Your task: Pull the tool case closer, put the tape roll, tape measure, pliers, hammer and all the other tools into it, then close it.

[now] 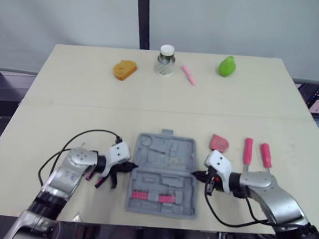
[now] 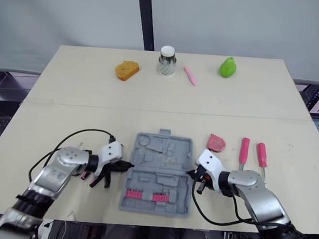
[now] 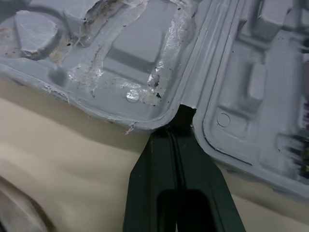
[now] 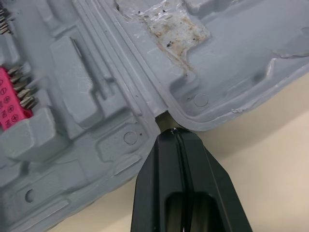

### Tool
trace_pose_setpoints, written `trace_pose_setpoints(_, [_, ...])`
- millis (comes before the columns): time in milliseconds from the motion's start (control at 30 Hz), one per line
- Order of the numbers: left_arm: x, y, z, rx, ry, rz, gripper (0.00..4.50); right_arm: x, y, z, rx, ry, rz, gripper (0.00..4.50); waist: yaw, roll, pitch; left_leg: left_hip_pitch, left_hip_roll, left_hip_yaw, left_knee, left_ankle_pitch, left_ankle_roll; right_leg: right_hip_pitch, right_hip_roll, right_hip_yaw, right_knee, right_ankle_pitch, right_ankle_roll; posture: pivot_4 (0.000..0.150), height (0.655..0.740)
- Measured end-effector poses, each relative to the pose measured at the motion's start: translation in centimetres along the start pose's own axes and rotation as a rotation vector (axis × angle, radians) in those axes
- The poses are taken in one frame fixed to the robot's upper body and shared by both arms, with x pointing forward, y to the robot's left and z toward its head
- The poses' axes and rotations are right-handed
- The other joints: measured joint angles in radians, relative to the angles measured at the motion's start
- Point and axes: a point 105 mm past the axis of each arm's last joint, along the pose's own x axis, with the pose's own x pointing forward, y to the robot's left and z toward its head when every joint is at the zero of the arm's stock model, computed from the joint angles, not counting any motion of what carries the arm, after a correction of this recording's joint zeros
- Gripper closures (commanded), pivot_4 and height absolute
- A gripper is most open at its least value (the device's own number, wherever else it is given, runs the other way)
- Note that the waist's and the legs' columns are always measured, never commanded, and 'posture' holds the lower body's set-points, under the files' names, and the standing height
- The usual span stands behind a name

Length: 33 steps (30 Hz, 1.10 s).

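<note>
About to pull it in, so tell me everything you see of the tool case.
The tool case is grey moulded plastic, lying open and flat on the table, near its front edge, handle on the far side. Its halves have shaped recesses; the near half holds a pink bit strip. The left gripper and right gripper, fingers shut, meet its hinge notches on either side.

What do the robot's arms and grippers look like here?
The left arm and right arm are silver-grey shells with black joints. White wrist blocks carry the left gripper and the right gripper, each with two black tapering fingers. A black cable loops beside each forearm.
</note>
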Motion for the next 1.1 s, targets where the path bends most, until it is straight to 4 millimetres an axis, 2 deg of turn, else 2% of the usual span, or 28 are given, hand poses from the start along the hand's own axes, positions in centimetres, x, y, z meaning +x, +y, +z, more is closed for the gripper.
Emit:
trace_pose_setpoints(133, [-0.5, -1.6, -0.7, -0.032, 0.017, -0.009, 4.5, -0.2, 1.0, -0.2, 0.01, 0.011, 0.044, 4.49, 0.003, 0.0, 0.0, 0.0, 0.0, 0.0, 0.0, 0.0, 0.0, 0.0, 0.0, 0.0, 0.0, 0.0, 0.0, 0.15, 0.74])
trace_pose_setpoints(300, [-0.9, -2.5, -1.2, -0.062, 0.028, 0.002, 4.5, -0.3, 2.3, -0.9, 0.034, 0.036, 0.091, 4.49, 0.003, 0.0, 0.0, 0.0, 0.0, 0.0, 0.0, -0.001, 0.0, 0.0, 0.0, 0.0, 0.0, 0.0, 0.0, 0.15, 0.74])
trace_pose_setpoints(1100, [-1.5, -4.5, -2.0, -0.121, 0.048, -0.014, 4.5, -0.4, 3.8, -1.6, 0.065, 0.052, 0.141, 4.49, 0.002, 0.0, 0.0, 0.001, 0.001, 0.0, 0.0, -0.001, -0.001, 0.0, 0.0, 0.0, 0.0, -0.001, -0.001, 0.15, 0.74])
